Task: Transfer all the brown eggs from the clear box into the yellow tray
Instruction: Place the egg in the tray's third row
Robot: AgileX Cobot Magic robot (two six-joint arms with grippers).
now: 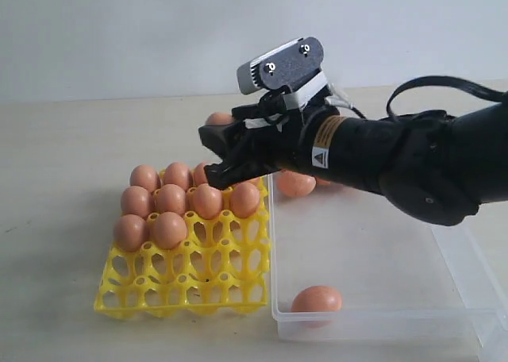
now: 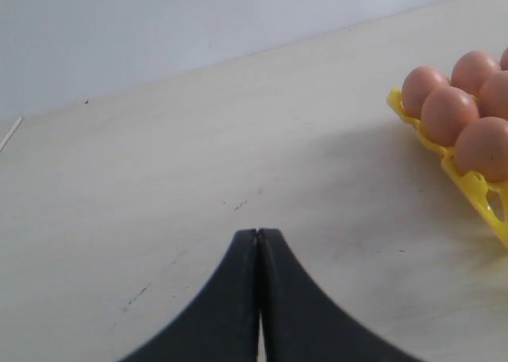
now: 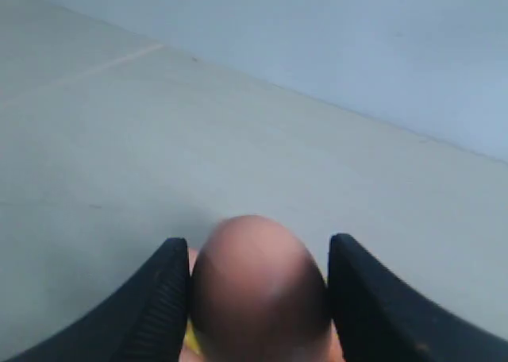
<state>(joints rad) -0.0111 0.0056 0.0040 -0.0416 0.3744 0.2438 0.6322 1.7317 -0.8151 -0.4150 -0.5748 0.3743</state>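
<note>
Tabletop (image 1: 63, 140): one yellow tray (image 1: 182, 286), one box (image 1: 373, 251)

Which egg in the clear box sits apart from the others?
The brown egg lying alone by the near wall of the clear box; the other eggs sit at the far end, under the right arm.

Exterior, left wrist: shared yellow tray (image 1: 184, 289) (image 2: 479, 189)

warning-triangle label (image 1: 321, 157) on right arm (image 1: 373, 152) wrist; wording unreadable.
</note>
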